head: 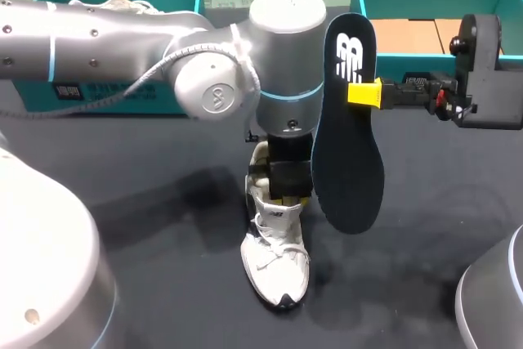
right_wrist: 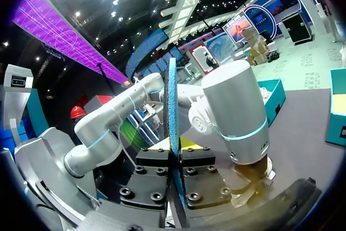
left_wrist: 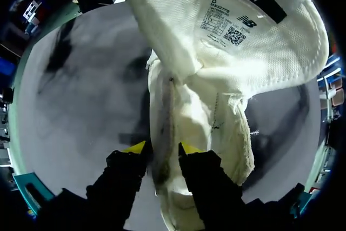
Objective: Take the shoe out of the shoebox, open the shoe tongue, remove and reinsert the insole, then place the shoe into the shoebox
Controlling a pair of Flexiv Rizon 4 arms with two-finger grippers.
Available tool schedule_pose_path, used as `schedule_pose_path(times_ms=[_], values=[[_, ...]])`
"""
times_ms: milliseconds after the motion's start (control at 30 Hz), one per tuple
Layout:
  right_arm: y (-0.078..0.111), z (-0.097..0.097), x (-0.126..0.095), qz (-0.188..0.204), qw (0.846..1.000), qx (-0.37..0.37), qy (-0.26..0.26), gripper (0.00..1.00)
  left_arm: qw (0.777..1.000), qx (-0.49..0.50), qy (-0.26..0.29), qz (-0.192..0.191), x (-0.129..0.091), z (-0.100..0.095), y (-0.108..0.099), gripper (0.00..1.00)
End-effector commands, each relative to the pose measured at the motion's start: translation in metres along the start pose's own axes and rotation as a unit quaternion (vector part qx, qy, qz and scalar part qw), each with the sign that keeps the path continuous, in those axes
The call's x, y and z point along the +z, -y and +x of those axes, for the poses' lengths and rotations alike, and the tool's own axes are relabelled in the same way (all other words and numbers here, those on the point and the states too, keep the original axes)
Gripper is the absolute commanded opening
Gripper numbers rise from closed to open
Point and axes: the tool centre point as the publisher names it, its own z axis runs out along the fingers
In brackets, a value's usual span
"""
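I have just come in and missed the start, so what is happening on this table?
The left tool clamps the wall of the white shoe, which stands on the dark table. The right tool is shut on the dark insole and holds it upright in the air beside the shoe. The insole is out and not yet reinserted.
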Motion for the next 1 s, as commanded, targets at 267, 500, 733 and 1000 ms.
schedule_pose_path(times_ms=[267, 500, 733, 1000], values=[[0.005, 0.005, -0.004, -0.003, 1.0, 0.0, 0.005, 0.0, 0.991, -0.002, 0.132, -0.013, -0.069, 0.015, -0.006, 1.0], [0.005, 0.005, -0.004, -0.003, 1.0, 0.0, 0.005, 0.0, 0.953, 0.02, 0.303, -0.008, -0.133, 0.028, -0.007, 1.0], [0.005, 0.005, -0.004, -0.003, 1.0, 0.0, 0.005, 0.0, 0.924, 0.029, 0.381, 0.016, -0.15, 0.032, -0.01, 1.0], [0.005, 0.005, -0.004, -0.003, 1.0, 0.0, 0.005, 0.0, 0.924, 0.029, 0.381, 0.016, -0.15, 0.032, -0.01, 1.0]])
